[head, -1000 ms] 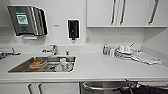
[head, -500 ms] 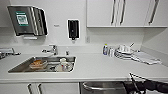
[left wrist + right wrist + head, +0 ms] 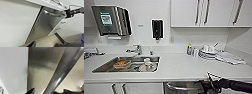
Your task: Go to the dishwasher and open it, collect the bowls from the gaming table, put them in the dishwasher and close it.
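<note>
On the far left of the wall hangs a shiny metal paper towel box [image 3: 111, 21]. Below it, a steel sink [image 3: 99, 68] is set into the white counter [image 3: 184, 67]. A brown bowl [image 3: 122, 64] and some cups lie in the sink, and a silver tap [image 3: 137, 49] stands behind it. A black soap box [image 3: 157, 29] hangs on the wall in the middle. To the right, a small bottle with a blue label [image 3: 189, 49] stands next to a pile of white plates [image 3: 209, 53]. White cupboards with long handles [image 3: 209, 12] hang above.

Under the counter sits the shiny steel dishwasher [image 3: 43, 27], with white drawers beside it. The robot's right gripper [image 3: 206, 86] is at the dishwasher's long bar handle [image 3: 60, 75]. The handle runs between its two dark finger tips [image 3: 30, 91], but I cannot tell if they squeeze it. Part of the left gripper [image 3: 31, 44] is at the edge of its own camera's view, and I cannot tell if it is released or clenched.
</note>
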`<state>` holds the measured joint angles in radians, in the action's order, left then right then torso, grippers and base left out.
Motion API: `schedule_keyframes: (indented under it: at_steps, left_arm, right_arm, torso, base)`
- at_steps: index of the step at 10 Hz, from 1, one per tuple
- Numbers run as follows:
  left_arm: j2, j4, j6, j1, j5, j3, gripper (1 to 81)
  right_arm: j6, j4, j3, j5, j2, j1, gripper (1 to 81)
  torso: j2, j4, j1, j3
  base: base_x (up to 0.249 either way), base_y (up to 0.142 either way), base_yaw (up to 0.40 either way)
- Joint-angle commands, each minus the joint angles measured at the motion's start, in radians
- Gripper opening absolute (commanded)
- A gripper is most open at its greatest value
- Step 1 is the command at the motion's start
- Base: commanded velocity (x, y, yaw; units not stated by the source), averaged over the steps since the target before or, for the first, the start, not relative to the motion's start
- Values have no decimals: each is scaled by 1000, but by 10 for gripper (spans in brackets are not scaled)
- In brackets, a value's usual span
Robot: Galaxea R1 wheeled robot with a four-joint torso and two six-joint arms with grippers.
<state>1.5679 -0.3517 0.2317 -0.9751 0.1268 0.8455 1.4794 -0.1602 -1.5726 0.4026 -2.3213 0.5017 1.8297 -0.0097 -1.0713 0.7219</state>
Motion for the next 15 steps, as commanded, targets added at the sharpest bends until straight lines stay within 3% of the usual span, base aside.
schedule_keyframes:
  at_steps: [1, 9, 15]
  left_arm:
    - [-46, -16, -6, 77, -4, -22, 811]
    - [-38, -16, -6, 77, -4, -22, 811]
    - [-44, -15, -6, 77, 2, -31, 811]
  right_arm:
    - [9, -4, -27, 25, 11, -116, 811]
    - [9, 10, -85, 13, 23, -7, 811]
    - [9, 86, 120, 19, 220, 12, 811]
  torso:
    - [0, 0, 0, 0]
    - [0, 0, 0, 0]
    - [0, 0, 0, 0]
  base:
    - [0, 0, 0]
    - [0, 0, 0]
    - [0, 0, 0]
